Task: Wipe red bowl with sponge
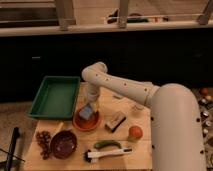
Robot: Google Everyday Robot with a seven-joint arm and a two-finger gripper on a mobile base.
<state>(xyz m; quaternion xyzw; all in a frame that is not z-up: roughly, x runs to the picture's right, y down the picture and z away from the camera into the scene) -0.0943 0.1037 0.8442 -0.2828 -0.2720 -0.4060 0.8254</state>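
The red bowl (pixel 88 122) is a shallow orange-red dish with a lighter rim, sitting on the wooden table (pixel 141 150) just right of the green tray. The sponge (pixel 86 113), a small pale blue-grey block, is held in my gripper over the bowl. My gripper (pixel 88 107) reaches down from the white arm and grips the top of the sponge, over the bowl's middle. The gripper hides part of the sponge and the bowl's far side.
A green tray (pixel 56 96) stands at the left. A maroon bowl (pixel 64 144) and dark grapes (pixel 43 140) lie in front. A tan block with a dark edge (pixel 116 121), an orange fruit (pixel 135 132), and a white-handled brush (pixel 107 152) lie to the right.
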